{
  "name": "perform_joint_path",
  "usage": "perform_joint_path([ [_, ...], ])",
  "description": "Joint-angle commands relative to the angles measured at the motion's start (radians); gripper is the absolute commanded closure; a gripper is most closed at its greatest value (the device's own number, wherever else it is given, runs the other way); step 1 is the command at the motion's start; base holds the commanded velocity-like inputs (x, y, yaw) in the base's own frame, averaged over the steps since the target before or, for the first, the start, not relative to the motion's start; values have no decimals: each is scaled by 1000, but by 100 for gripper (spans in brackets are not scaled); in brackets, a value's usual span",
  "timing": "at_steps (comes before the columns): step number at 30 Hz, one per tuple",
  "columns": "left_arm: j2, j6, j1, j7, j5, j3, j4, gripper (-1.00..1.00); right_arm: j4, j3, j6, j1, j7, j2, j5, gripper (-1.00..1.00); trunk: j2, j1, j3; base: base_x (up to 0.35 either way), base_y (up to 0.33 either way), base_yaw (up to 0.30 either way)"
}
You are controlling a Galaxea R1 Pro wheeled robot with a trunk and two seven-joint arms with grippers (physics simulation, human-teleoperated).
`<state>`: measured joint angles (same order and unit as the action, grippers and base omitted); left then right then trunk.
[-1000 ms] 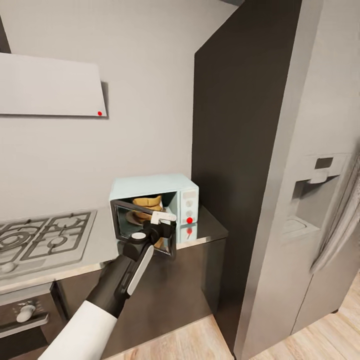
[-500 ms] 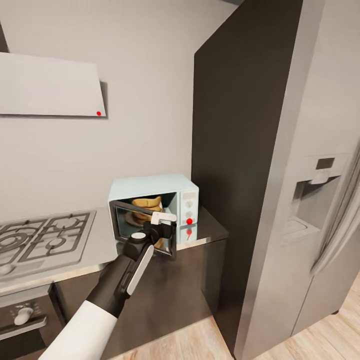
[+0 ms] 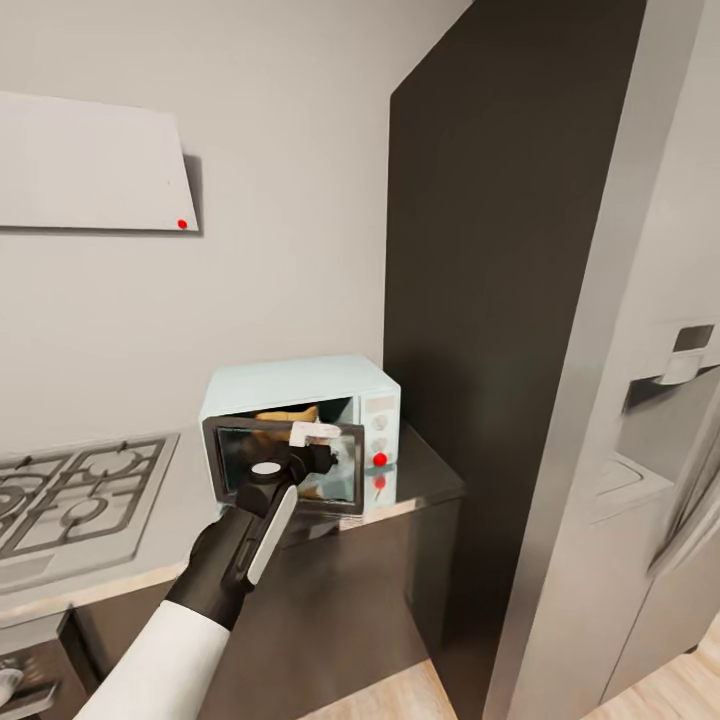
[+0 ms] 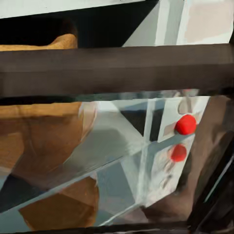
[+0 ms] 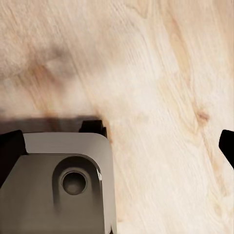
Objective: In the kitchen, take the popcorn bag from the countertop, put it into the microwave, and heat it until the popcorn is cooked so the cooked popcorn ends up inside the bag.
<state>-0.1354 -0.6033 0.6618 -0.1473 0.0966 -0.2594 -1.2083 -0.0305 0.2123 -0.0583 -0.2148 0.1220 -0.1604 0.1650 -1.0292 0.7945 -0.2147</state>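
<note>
Kitchen, left to right: grey gas hob (image 3: 70, 495), glossy steel-look countertop (image 3: 185, 525), pale mint-blue microwave (image 3: 300, 385). Black glass door (image 3: 285, 480) now swung nearly shut since a second ago. Left gripper (image 3: 318, 447) against door, grip unclear. Tan-brown popcorn bag (image 3: 285, 413) inside; heating likely next.

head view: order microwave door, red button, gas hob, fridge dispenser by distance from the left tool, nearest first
1. microwave door: right at the left tool, which sits against its glass.
2. red button: just right of the door, on the microwave's control panel.
3. gas hob: along the counter, off to the left.
4. fridge dispenser: far right, past the dark panel.
</note>
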Motion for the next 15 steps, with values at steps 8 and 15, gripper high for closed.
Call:
perform_joint_path([
  [8,-1,-4,1,-9,8,-1,8,-100,-3,9,-6,-1,2,-1,10,-100,-1,1,-1,215,0,0],
  [15,-1,-3,1,-9,6,-1,27,-100,-3,9,-6,-1,2,-1,10,-100,-1,1,-1,196,0,0],
])
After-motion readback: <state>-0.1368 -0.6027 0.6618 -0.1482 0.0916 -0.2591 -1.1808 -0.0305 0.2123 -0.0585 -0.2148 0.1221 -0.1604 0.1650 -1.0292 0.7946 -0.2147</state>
